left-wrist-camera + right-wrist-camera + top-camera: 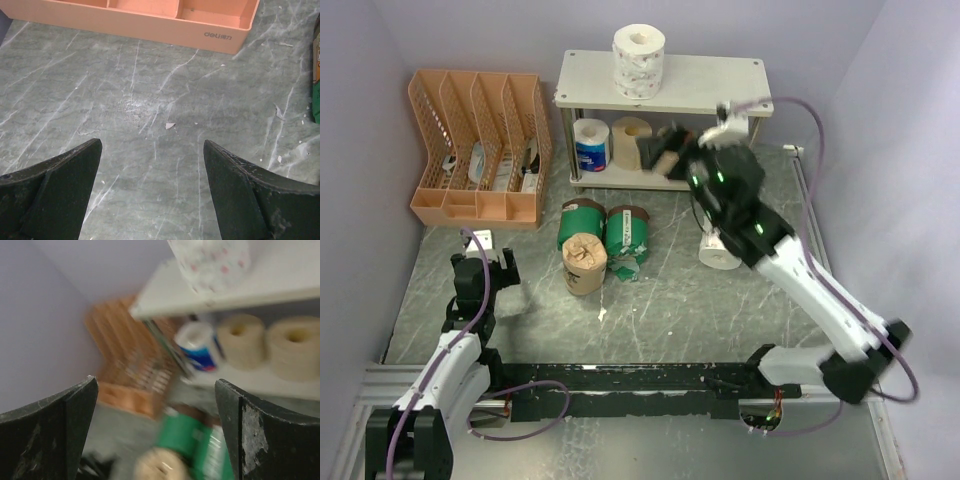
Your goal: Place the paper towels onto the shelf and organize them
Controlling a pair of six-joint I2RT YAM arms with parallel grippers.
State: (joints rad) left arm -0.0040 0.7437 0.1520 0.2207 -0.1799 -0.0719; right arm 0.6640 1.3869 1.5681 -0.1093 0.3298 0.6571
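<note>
The shelf (710,80) stands at the back. A white patterned paper towel roll (639,58) sits on its top board. On the lower board are a blue-and-white roll (591,145) and a tan roll (631,138). My right gripper (662,152) hovers open just in front of the lower tier, with nothing between its fingers. The blurred right wrist view shows my open right gripper (155,385), the blue-and-white roll (200,347) and two tan rolls (242,340) (295,352) on the lower board. Two green rolls (582,222) (628,232), a brown roll (584,262) and a white roll (720,252) lie on the table. My left gripper (488,262) (152,145) is open over bare table.
An orange slotted file organizer (480,150) (200,25) stands at the back left, close ahead of my left gripper. The right arm reaches across the table's right half, partly covering the white roll. Purple walls close in the sides and back.
</note>
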